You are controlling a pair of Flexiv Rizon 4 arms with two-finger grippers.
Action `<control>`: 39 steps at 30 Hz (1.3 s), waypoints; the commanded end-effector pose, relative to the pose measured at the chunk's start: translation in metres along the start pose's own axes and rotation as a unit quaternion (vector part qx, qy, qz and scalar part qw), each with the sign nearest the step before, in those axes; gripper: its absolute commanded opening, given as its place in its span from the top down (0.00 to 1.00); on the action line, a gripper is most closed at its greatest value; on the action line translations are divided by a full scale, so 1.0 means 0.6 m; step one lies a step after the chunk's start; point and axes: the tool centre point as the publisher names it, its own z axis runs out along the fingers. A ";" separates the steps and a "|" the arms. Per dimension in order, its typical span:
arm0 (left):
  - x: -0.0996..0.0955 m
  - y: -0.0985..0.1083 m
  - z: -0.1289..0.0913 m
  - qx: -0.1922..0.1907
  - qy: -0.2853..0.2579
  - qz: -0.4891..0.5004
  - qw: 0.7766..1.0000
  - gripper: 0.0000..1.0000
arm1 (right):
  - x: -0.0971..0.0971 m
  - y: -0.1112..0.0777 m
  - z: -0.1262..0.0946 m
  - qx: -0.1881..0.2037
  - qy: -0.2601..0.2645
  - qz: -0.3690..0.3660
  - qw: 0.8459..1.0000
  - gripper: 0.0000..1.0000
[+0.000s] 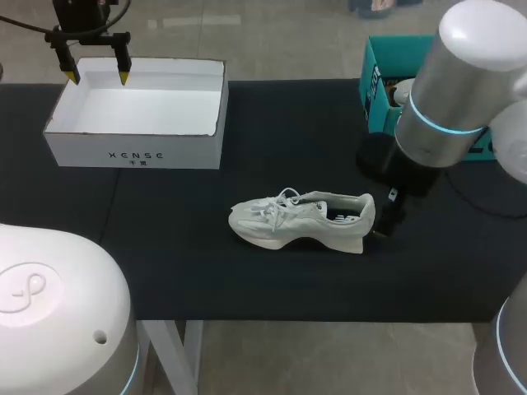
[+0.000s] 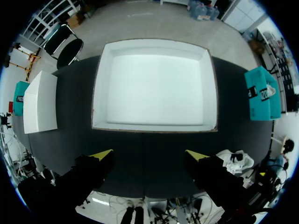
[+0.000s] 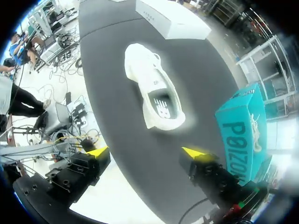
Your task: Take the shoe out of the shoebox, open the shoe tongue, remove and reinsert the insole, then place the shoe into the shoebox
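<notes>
The white shoebox [image 1: 136, 111] stands empty at the table's back left. My left gripper [image 1: 97, 76] hangs open well above its near side; in the left wrist view the box [image 2: 154, 86] lies ahead of the open left gripper [image 2: 149, 154]. A pale grey-white shoe [image 1: 300, 218] sits upright on the dark table mat near the middle, toe to the left. My right gripper [image 1: 381, 229] is right behind its heel. Seen from the right wrist, the shoe [image 3: 154, 93] lies ahead of the open right gripper [image 3: 147, 151], with the printed insole showing inside. Neither gripper holds anything.
A teal box [image 1: 387, 82] stands at the back right, close beside my right arm, also the teal box [image 3: 240, 130] beside the right gripper. A white box or lid [image 2: 39, 105] rests at the table's left end beside the shoebox.
</notes>
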 end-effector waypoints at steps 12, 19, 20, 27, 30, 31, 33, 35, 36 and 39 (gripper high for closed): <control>0.000 0.000 0.000 0.000 0.000 0.000 1.000 0.00 | -0.076 -0.021 0.072 -0.169 0.011 -0.080 0.982 0.00; 0.000 0.000 0.000 0.000 0.000 0.000 1.000 0.00 | -0.081 -0.003 0.105 -0.249 0.082 -0.128 0.957 0.00; 0.000 0.000 0.000 0.000 0.000 0.000 1.000 0.00 | -0.081 -0.003 0.105 -0.249 0.082 -0.128 0.957 0.00; 0.000 0.000 0.000 0.000 0.000 0.000 1.000 0.00 | -0.081 -0.003 0.105 -0.249 0.082 -0.128 0.957 0.00; 0.000 0.000 0.000 0.000 0.000 0.000 1.000 0.00 | -0.081 -0.003 0.105 -0.249 0.082 -0.128 0.957 0.00; 0.000 0.000 0.000 0.000 0.000 0.000 1.000 0.00 | -0.081 -0.003 0.105 -0.249 0.082 -0.128 0.957 0.00; 0.000 0.000 0.000 0.000 0.000 0.000 1.000 0.00 | -0.081 -0.003 0.105 -0.249 0.082 -0.128 0.957 0.00; 0.000 0.000 0.000 0.000 0.000 0.000 1.000 0.00 | -0.081 -0.003 0.105 -0.249 0.082 -0.128 0.957 0.00; 0.000 0.000 0.000 0.000 0.000 0.000 1.000 0.00 | -0.082 -0.003 0.115 -0.255 0.073 -0.115 0.957 0.00; 0.000 0.000 0.000 0.000 0.000 0.000 1.000 0.00 | -0.084 0.003 0.140 -0.296 0.064 -0.086 0.949 0.00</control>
